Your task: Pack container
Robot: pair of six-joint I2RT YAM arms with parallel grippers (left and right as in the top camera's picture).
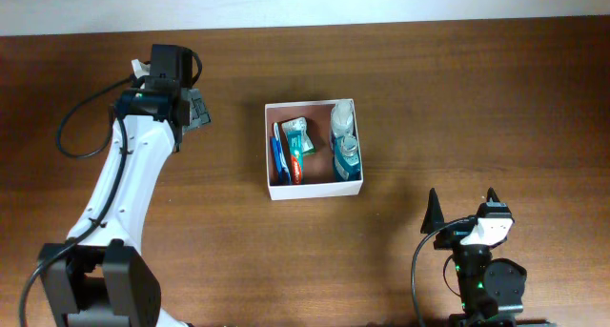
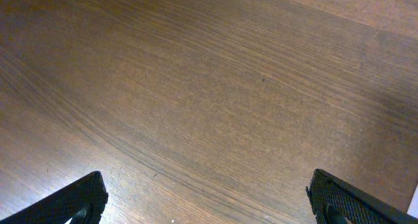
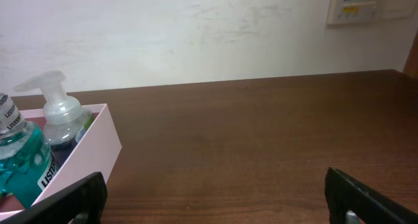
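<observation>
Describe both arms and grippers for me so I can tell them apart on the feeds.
The left arm has white links, black joints and a looping black cable; the left gripper is dark with dimpled fingers. The right arm is mostly black, with a white wrist block, a green light and a pointed black right gripper.

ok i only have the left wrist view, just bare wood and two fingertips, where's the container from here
observer: The shallow square white-walled container sits to the right of the left end effector, well apart from it.
operator: anything in it yet
observer: Yes, a teal mouthwash bottle and a clear pump bottle on its right side, and a red-and-white toothpaste tube and a blue item on its left.
operator: and the right arm
observer: The right end effector is open and empty, nearer the robot's base and right of the container.
</observation>
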